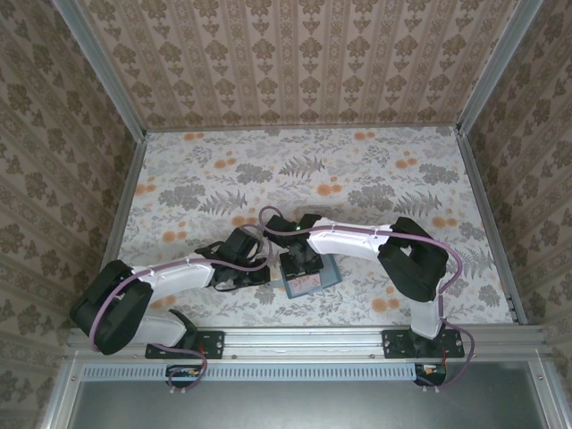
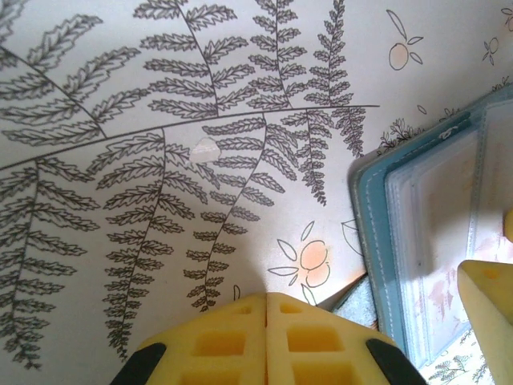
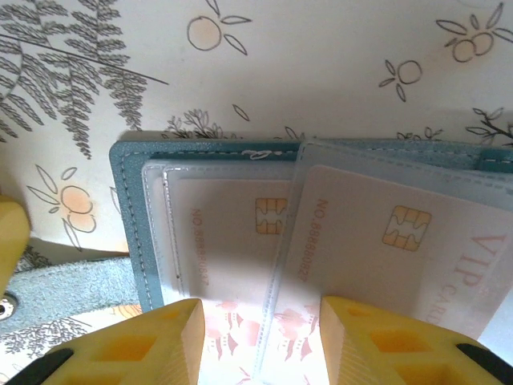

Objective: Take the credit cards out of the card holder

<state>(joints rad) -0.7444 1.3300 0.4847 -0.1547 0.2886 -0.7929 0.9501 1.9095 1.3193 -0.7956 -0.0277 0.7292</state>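
Lying open on the flowered table (image 1: 223,179) between my two wrists, the teal-blue stitched card holder (image 3: 128,233) holds two pale credit cards (image 3: 232,228) with gold chips inside clear plastic sleeves (image 3: 284,241). My right gripper (image 3: 260,321) stands parted over them, gripping nothing. Its camera catches red numbers and VIP lettering, where the overhead one gives a small teal patch. My left gripper (image 2: 266,301) is pressed shut and empty, just beside the holder's stitched edge.

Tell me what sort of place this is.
Probably a staged robot test booth: wallpapered walls in a metal frame enclose a table with a floral cover, and a left arm and right arm are bolted to a rail at its near edge.
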